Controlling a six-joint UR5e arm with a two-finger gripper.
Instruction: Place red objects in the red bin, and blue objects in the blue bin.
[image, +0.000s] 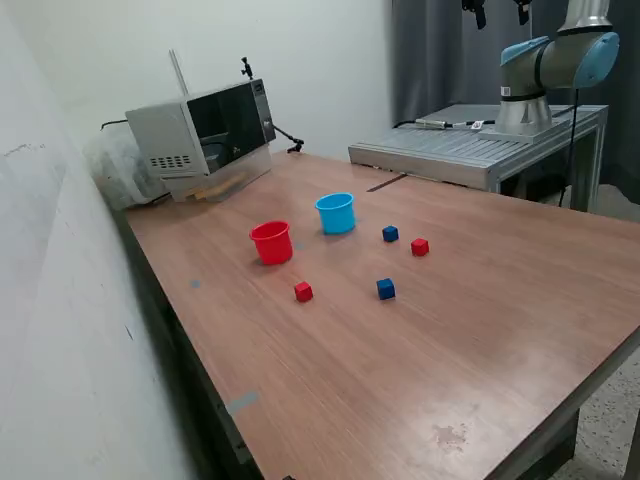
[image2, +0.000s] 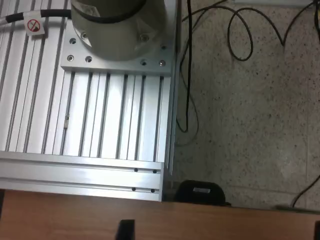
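The worktop (image: 480, 340) carried all task items. Nearest the camera, one red cube (image: 303, 291) and one dark-blue cube (image: 386, 289) lay in front of the red cup (image: 271, 242), apart from it. Beyond them, a second red cube (image: 420, 247) and a second dark-blue cube (image: 390, 234) lay beside the light-blue cup (image: 336, 213). Both cups stood upright, near each other. The tool (image: 497, 10) hung far behind, above the aluminium base (image: 470, 150); it was open, and it held nothing visible.

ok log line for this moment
stage: not started | hand: raised near arm base, open | red cubes: on table | blue cubes: on table | red cup, blue cup: upright
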